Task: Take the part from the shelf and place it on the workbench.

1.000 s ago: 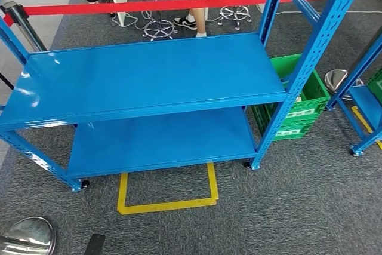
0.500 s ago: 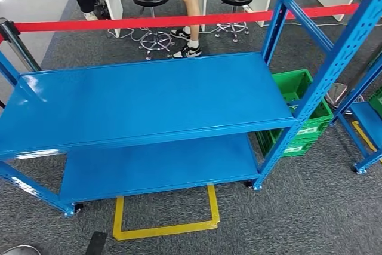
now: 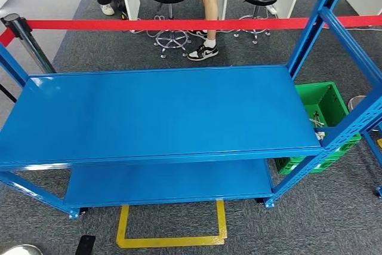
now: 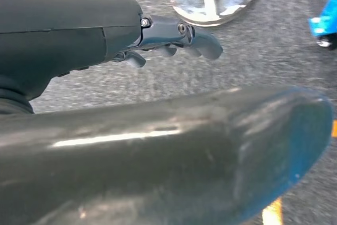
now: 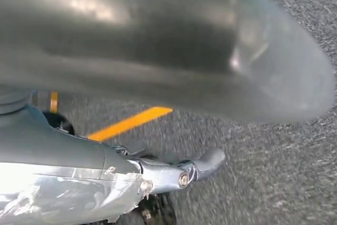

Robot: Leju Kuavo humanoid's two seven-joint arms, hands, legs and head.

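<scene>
The blue metal two-tier shelf stands on grey carpet, both boards bare. The left hand and right hand hang over the carpet, fingers apart, holding nothing

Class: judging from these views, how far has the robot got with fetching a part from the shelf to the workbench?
Done: it stands before the blue shelf, by the yellow floor marking. In hand: nothing; the left hand and right hand hang over carpet, holding no part. Left: no part shows on either shelf level, so finding, grasping and delivering it all remain.
</scene>
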